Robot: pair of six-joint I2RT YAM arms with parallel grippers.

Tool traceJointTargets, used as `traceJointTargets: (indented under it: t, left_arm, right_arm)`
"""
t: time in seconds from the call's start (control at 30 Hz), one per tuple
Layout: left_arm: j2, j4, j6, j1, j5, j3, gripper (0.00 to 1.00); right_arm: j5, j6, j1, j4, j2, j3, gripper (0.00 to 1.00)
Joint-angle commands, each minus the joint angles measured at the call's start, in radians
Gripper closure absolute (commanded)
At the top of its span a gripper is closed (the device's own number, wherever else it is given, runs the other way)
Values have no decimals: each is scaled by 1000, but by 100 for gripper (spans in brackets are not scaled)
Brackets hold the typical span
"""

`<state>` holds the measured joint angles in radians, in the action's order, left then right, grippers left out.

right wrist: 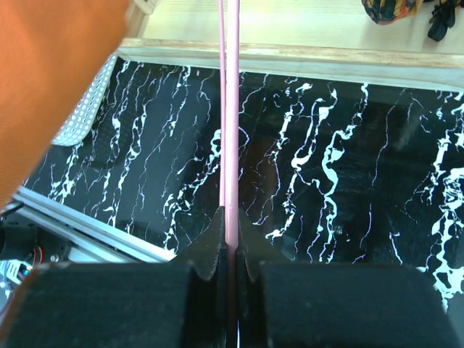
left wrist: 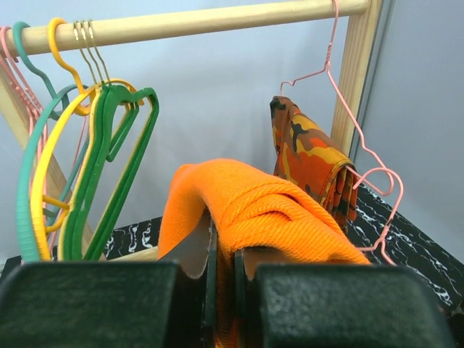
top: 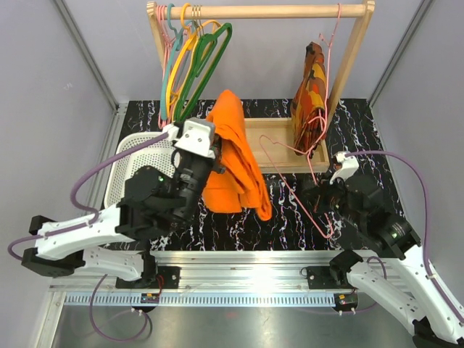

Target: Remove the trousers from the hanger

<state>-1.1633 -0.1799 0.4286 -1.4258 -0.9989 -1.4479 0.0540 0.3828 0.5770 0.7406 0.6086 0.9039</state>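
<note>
The left gripper is clamped on the trousers, held up at 9 o'clock of the hanger, whose wire the right gripper pinches. I would draw the cloth slowly toward 9 o'clock with the hanger steady, so that no fold catches the hook.

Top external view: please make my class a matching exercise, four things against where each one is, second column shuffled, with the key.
Things
1. trousers
2. hanger
3. camouflage garment
4. white basket

Places
A. hanging from the wooden rail
B. clamped in the right gripper
C. on the table, beside the left arm
D. clamped in the left gripper

Pairs: 1-D, 2-B, 3-A, 4-C
</note>
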Motion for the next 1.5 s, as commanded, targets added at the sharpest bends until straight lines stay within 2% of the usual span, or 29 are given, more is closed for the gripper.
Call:
traceJointTargets:
  t: [0.0, 0.17, 0.33, 0.47, 0.6, 0.77, 0.97, 1.13, 1.2, 1.27, 1.37, 1.47]
  left_arm:
    - [89, -32, -37, -1, 103, 61, 100]
    - [189, 28, -36, 1, 105, 202, 100]
    - [251, 4, -11, 21, -49, 337, 100]
    - [266, 29, -57, 96, -118, 362, 100]
    - [293, 111, -136, 224, -116, 340, 100]
    - [392, 102, -137, 283, -93, 353, 100]
    - [528, -50, -25, 315, -96, 464, 100]
    - [567, -164, 65, 367, -96, 532, 100]
    - [557, -246, 117, 428, -107, 564, 100]
    - [542, -257, 116, 488, -101, 574, 100]
    - [539, -137, -34, 675, -40, 563, 100]
    - [536, -52, -171, 816, -35, 551, 100]
  right_arm:
    - [-45, -50, 3, -37, -21, 39, 100]
    - [-112, -87, 3, -37, -20, 90, 100]
    - [-158, -125, 3, -21, 2, 161, 100]
    - [-154, -147, 3, -15, 31, 216, 100]
    - [-152, -154, 3, -10, 72, 286, 100]
    - [-109, -163, 3, -12, 91, 306, 100]
    - [-101, -167, 3, -29, 105, 306, 100]
    - [-109, -168, 3, -41, 115, 320, 100]
    - [-123, -165, 3, -47, 123, 328, 100]
    - [-138, -160, 3, -49, 126, 334, 100]
    - [-141, -153, 3, -61, 120, 333, 100]
    - [-144, -142, 3, -70, 111, 328, 100]
